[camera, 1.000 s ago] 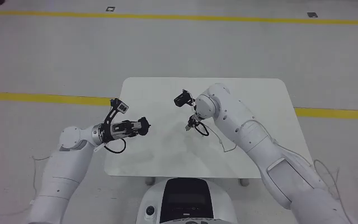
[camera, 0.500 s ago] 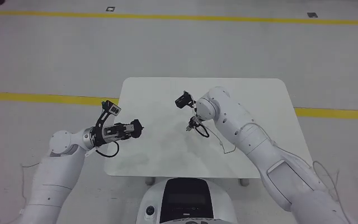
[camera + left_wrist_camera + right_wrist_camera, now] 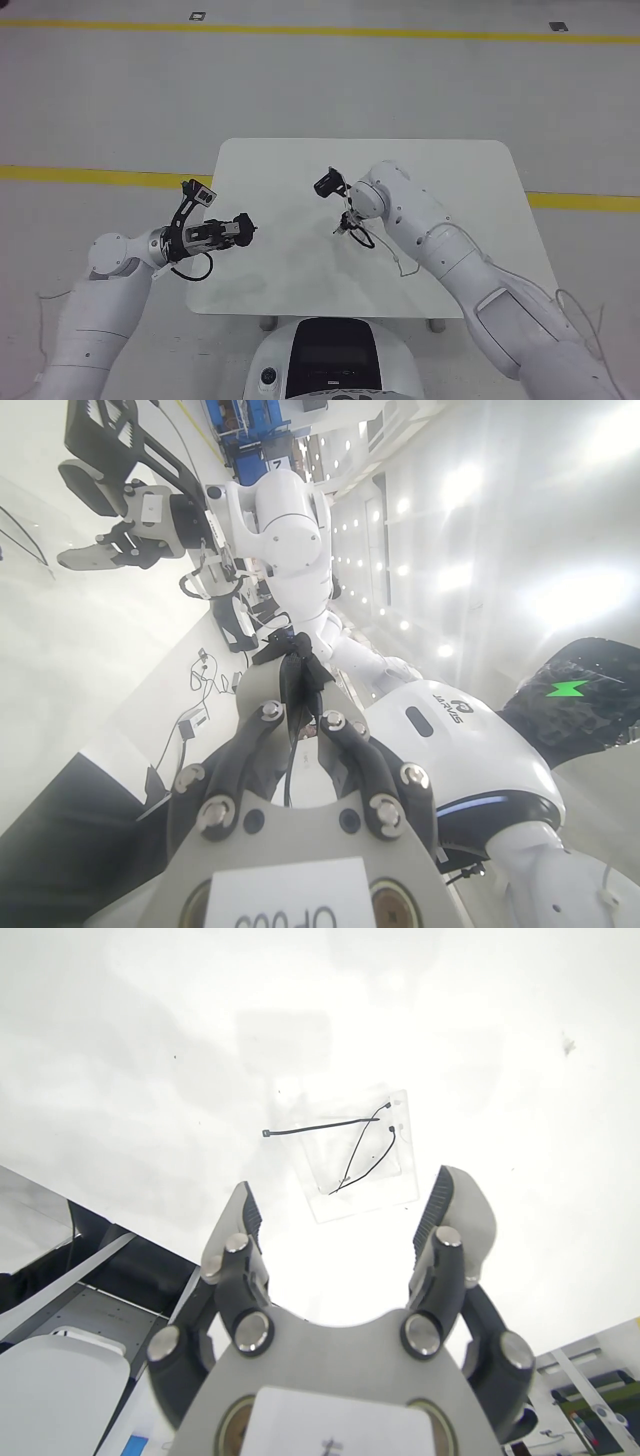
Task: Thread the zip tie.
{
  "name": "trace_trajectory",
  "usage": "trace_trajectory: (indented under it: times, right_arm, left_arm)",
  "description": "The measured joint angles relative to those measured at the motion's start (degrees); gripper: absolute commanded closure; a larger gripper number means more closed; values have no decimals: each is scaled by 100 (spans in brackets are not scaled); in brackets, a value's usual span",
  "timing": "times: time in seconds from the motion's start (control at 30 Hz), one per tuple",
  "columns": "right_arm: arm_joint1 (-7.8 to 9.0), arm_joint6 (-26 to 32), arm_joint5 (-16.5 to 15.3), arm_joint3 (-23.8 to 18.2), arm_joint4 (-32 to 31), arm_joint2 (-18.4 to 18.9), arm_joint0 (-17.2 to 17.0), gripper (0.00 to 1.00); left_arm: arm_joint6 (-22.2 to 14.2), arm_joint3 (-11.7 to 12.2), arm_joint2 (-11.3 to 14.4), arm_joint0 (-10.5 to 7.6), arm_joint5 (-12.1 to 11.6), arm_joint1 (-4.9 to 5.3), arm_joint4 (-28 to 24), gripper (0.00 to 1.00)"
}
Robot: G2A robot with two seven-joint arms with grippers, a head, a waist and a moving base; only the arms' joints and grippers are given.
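The left gripper (image 3: 295,685) is clamped on a black zip tie (image 3: 302,655), held near the left edge of the table (image 3: 450,180). The right gripper (image 3: 345,1198), fingers spread wide, hangs above a clear tray (image 3: 407,1148) where three more zip ties (image 3: 320,1128) lie, one poking past the rim.

The left gripper (image 3: 248,227), carrying the zip tie (image 3: 295,700) pinched in it, now sits nearer the left edge of the table (image 3: 440,160) than a second ago. Its arm is drawn back and outward, with the elbow farther from the table, and nearly all of that shift falls in the first half second. The right gripper (image 3: 341,226) barely moves, its wrist drifting slightly toward the robot's side.
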Motion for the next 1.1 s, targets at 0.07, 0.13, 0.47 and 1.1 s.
trace_trajectory:
  times: [0.07,0.13,0.47,1.1]
  right_arm:
    - [0,-64,-10,-5,-21,-1,-27,71]
    - [0,-102,-10,-4,-41,4,-50,73]
    - [-43,-172,5,144,-143,-67,-63,73]
    - [-307,-533,93,810,-239,-422,32,78]
  left_arm:
    - [0,0,0,0,0,0,0,100]
    - [0,0,0,0,0,0,0,100]
    - [0,0,0,0,0,0,0,100]
    - [0,0,0,0,0,0,0,100]
